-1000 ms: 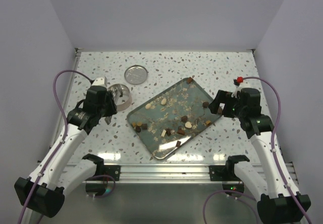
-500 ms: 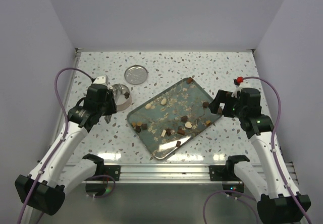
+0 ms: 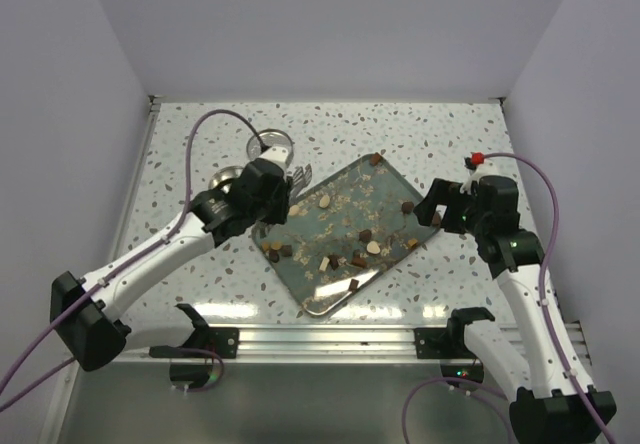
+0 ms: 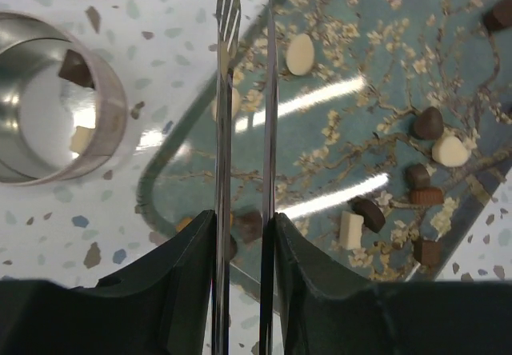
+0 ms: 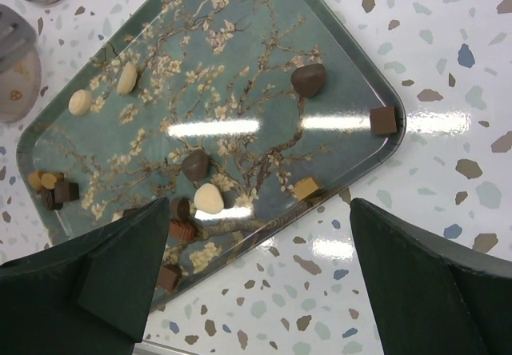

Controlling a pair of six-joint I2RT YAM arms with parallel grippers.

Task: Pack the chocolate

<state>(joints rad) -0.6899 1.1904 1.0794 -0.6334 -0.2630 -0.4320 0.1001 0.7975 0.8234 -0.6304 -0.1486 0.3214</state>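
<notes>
Several small pieces of chocolate, dark, tan and cream, lie scattered on a teal blossom-patterned tray. My left gripper hovers over the tray's left corner, shut on thin metal tweezers. In the left wrist view the tweezers run forward between the fingers, their tips apart with nothing between them, near a cream chocolate. A round metal tin to the left holds a dark and a cream piece. My right gripper stands open at the tray's right edge, above chocolate near the rim.
The tin is partly hidden behind my left arm. Its round lid lies flat behind it on the speckled table. White walls close in the table at the left, back and right.
My left arm has swung right, from beside the tin to over the tray's left corner, carrying the tweezers. The right arm has stayed put.
</notes>
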